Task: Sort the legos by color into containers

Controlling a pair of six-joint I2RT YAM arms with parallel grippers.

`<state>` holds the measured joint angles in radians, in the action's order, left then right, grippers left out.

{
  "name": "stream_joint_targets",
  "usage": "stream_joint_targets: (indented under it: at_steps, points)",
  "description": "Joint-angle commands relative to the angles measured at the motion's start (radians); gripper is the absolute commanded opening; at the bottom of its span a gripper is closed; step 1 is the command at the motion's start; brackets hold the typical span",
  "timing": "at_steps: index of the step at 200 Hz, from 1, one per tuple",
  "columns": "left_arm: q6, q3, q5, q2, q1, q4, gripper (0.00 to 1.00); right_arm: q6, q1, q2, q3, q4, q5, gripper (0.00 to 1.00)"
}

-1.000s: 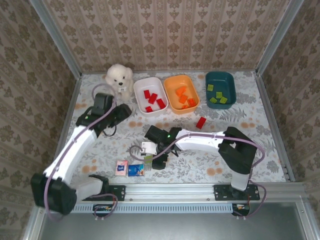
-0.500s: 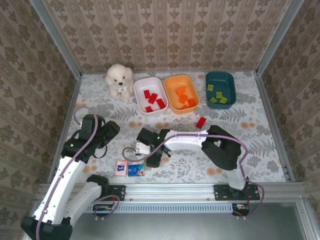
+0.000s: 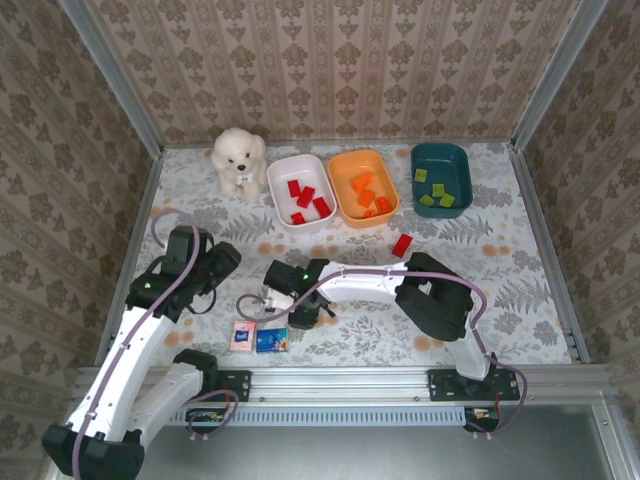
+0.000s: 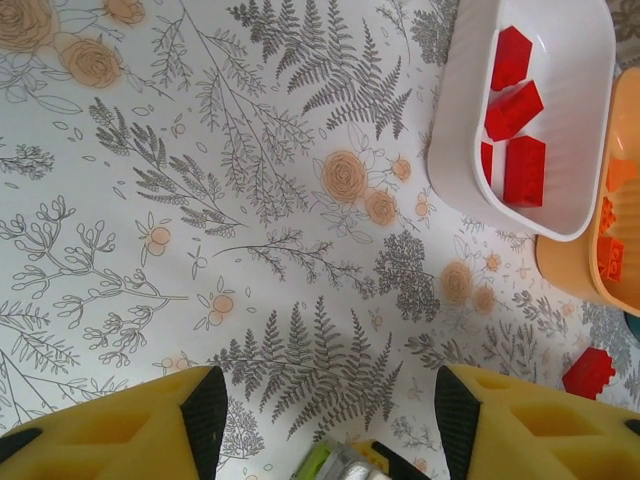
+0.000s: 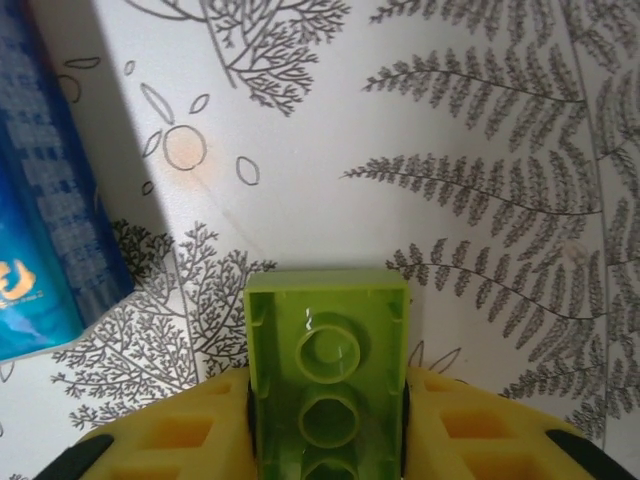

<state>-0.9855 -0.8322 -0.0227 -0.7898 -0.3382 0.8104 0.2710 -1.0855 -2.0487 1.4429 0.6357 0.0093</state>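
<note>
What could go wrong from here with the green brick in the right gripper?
The lime green lego seems pinched near one end by the right arm's jaws, so it may pivot or slip when lifted. The blue packet lies close beside it and could get dragged. The dark teal tray is far off; a drop midway could land in the orange tray.

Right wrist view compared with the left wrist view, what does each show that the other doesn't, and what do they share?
Right wrist view: the right gripper shut on a lime green lego, with a blue packet at the picture's left edge. Left wrist view: the left gripper open, holding nothing, the white tray with red legos, the edge of the orange tray, and a loose red lego on the table. Shared: the fern-and-flower table cover and yellow finger pads.
</note>
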Motion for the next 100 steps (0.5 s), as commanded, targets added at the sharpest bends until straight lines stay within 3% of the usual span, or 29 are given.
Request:
stream_joint_targets:
  at_steps: [1, 46, 77, 100]
  points:
    - [0.050, 0.004, 0.016, -0.025, -0.025, -0.035, 0.60, -0.064, 0.043, 0.067, -0.001, 0.015, 0.071, 0.32]
    - [0.108, 0.007, 0.013, -0.119, -0.112, -0.123, 0.61, -0.238, 0.238, 0.334, -0.093, -0.043, 0.030, 0.30]
    - [0.192, -0.069, 0.030, -0.287, -0.228, -0.199, 0.62, -0.367, 0.501, 0.460, -0.141, -0.072, 0.018, 0.29]
    - [0.274, -0.164, 0.064, -0.445, -0.291, -0.237, 0.63, -0.458, 0.719, 0.455, -0.127, -0.093, -0.008, 0.28]
